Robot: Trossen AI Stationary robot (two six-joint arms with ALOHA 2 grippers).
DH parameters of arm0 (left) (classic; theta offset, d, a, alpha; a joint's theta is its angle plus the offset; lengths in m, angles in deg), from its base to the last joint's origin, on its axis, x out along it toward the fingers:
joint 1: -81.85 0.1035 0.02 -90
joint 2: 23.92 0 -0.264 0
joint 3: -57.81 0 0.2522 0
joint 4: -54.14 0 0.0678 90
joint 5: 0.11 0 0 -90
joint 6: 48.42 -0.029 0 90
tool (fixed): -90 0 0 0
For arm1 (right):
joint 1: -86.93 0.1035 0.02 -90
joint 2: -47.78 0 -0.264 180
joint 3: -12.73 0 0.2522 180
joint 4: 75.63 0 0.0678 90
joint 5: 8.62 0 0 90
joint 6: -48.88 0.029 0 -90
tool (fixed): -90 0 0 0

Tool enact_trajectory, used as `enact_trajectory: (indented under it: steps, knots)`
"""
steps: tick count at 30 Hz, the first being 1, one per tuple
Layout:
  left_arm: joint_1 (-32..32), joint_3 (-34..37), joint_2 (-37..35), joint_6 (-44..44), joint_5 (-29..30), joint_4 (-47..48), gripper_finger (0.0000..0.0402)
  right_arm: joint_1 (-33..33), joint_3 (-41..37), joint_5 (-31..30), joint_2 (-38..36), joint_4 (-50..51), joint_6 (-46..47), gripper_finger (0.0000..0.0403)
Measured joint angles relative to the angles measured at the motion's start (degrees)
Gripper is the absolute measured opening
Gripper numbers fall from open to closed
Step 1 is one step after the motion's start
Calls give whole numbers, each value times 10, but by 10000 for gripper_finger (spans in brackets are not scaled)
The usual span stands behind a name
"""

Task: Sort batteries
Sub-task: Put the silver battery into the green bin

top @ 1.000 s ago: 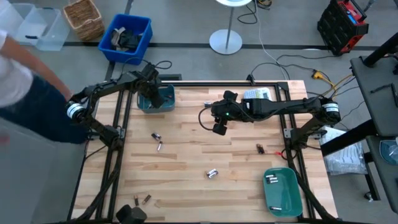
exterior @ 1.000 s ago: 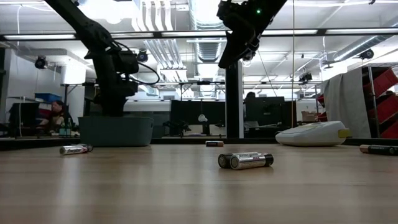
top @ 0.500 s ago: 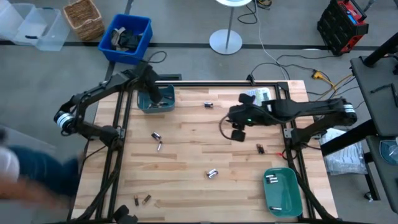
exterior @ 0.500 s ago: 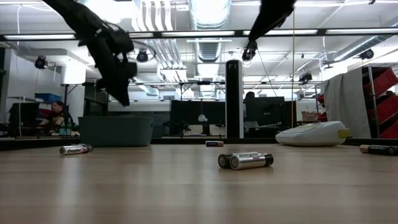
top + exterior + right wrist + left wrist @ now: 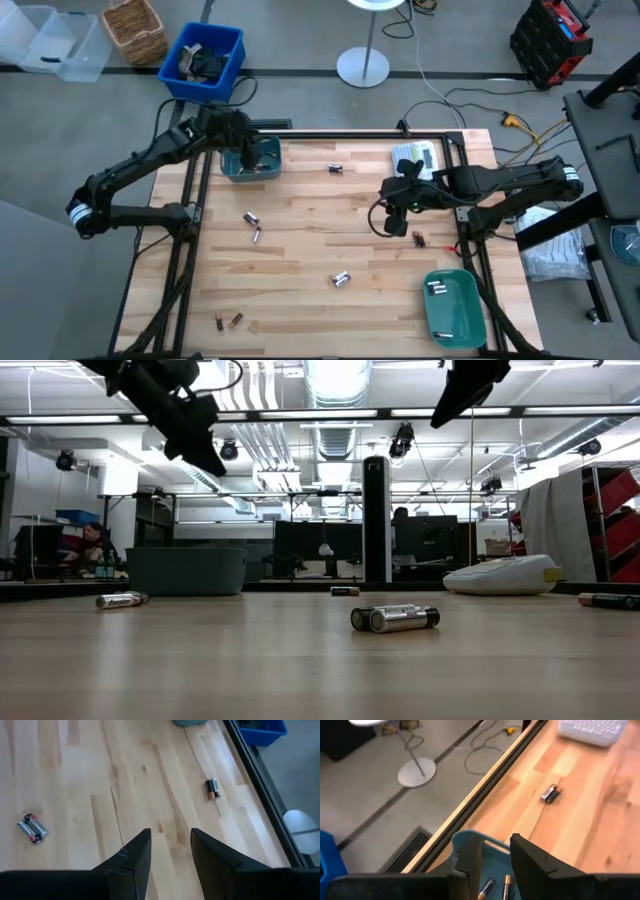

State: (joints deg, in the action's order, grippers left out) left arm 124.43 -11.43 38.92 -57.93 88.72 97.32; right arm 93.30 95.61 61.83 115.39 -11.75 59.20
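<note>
Wooden slatted tabletop point(image 5: 300, 260) lies under my right gripper point(image 5: 397, 212), fingers spread, empty; my left gripper point(image 5: 495, 855), fingers parted, empty, hovers over the teal plastic bin point(image 5: 262, 160) holding small cylindrical batteries point(image 5: 496, 888).

Left arm: reaches from its base at the left edge diagonally up toward the far-left corner of the tabletop, elbow bent. Left gripper point(image 5: 240, 140) raised well above the surface, pointing forward and down; in the left wrist view its two dark fingers point(image 5: 532, 860) stand apart with a clear gap, nothing between them point(image 5: 495, 865).

Right arm: extends from its base at the right edge out to the right, elbow sharply bent, forearm folded back leftward. Right gripper point(image 5: 398, 205) held high over the right-centre of the tabletop, tilted downward. In the right wrist view its fingers point(image 5: 135, 857) are parted, gap empty point(image 5: 167, 855).

Low view: both grippers hang near the top of frame, clear of the surface.
</note>
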Motion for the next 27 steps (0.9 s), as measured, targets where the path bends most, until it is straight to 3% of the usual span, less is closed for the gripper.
enact_trajectory:
  steps: [7, 15, 27]
  knots:
    - [-39, 4, -16, 0, 0, -2, 84, 0, -29, -14, 0, -56, -30, 121]
    - [-105, 13, -17, 13, 0, -1, 84, 4, -59, -10, 5, -86, -39, 138]
    - [-181, 13, -20, 70, 6, -11, 84, 28, -217, -7, 10, -318, -58, 133]
